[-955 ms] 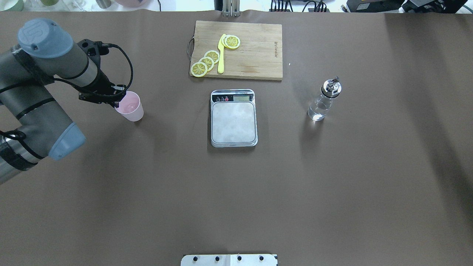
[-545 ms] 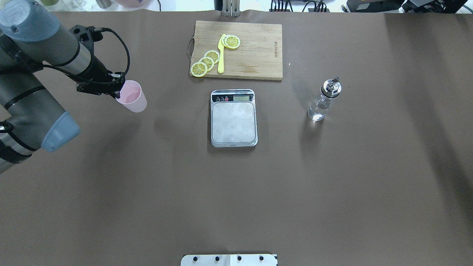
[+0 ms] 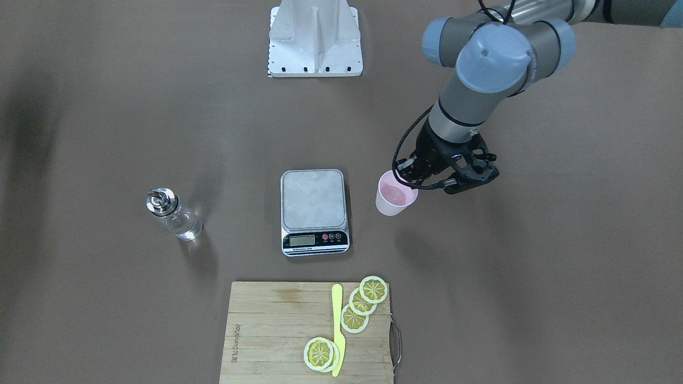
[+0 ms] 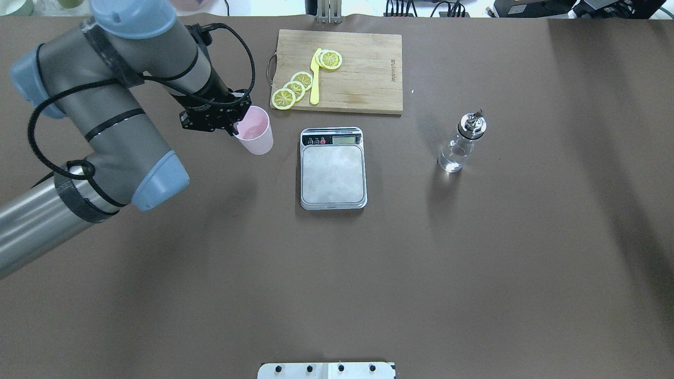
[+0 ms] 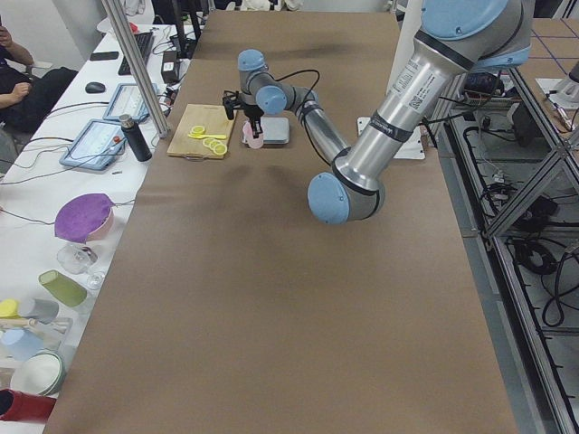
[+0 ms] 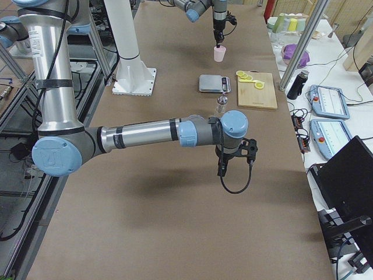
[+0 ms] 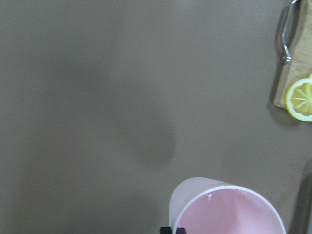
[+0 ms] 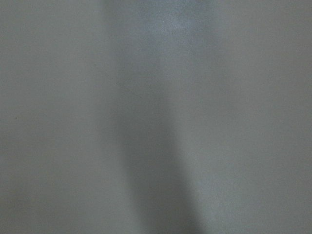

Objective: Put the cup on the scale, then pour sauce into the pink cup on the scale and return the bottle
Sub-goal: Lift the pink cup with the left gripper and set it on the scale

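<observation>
**Cup in the left tool, short of the scale**

Wide open bench (image 4: 474,263) on the robot's side of the scale (image 4: 333,173) and out toward both ends. Tighter on the far side: only a narrow strip between the scale's display end and the wooden cutting board (image 4: 363,79). A short stretch of brown bench between the scale's left edge and the cup (image 4: 255,138).

Left tool (image 4: 235,128) clenched on the cup's rim, on the side away from the scale. Cup upright, mouth up, pale pink inside. Seemingly raised off the bench: in the left wrist view, its shadow thrown apart from its base. Level with the scale's display end, just off the board's near left corner and metal handle.

Right tool (image 6: 223,169) in sight only from the right-end camera, pointing down over the bench nearer that camera than the bottle (image 4: 462,145); cannot tell whether parted or closed.

Bottle upright, well apart from the scale on its right, metal spout cap on top, clear sauce (image 4: 452,160) in the lower part.

On the board's left half, lemon slices (image 4: 295,87) and a yellow knife (image 4: 315,79), nearest of the loose things to the cup.
</observation>
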Motion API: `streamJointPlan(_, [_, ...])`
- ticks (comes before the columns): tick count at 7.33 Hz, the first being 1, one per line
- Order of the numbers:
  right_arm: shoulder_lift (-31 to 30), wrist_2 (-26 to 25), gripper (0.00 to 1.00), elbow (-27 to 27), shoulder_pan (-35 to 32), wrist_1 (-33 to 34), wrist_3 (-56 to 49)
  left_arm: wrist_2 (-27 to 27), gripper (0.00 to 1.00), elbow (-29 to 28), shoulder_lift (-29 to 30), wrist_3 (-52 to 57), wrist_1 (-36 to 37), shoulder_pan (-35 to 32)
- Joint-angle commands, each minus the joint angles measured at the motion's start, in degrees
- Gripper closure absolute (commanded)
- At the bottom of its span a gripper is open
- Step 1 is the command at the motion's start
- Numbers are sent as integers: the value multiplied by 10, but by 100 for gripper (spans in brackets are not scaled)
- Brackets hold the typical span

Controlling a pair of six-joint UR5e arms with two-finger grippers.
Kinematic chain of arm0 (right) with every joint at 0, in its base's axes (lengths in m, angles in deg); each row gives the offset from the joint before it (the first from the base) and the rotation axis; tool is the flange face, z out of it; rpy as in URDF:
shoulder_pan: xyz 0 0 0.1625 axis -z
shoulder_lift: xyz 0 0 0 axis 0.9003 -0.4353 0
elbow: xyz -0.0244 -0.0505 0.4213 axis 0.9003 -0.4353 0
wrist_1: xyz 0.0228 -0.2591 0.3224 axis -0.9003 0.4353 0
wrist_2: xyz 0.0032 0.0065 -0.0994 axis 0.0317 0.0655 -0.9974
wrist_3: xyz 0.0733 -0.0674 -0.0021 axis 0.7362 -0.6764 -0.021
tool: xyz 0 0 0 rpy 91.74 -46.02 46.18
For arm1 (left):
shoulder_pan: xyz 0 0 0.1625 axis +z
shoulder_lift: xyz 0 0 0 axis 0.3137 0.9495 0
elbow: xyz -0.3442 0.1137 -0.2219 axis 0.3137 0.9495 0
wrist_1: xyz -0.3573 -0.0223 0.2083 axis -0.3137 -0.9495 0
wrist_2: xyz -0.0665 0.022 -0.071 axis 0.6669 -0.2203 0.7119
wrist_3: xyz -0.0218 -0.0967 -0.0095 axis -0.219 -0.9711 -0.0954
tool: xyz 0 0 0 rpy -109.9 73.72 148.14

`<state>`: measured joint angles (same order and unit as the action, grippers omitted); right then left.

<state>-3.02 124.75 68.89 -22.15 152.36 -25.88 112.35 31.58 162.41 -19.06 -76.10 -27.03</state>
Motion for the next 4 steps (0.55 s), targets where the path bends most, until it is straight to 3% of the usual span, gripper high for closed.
streamJointPlan(1, [0, -1, 0, 2, 7, 0, 0, -31, 100, -72, 97, -66, 7, 40])
streamJointPlan(4, [1, -1, 0, 5, 7, 0, 0, -71, 100, -90, 109, -93, 1, 88])
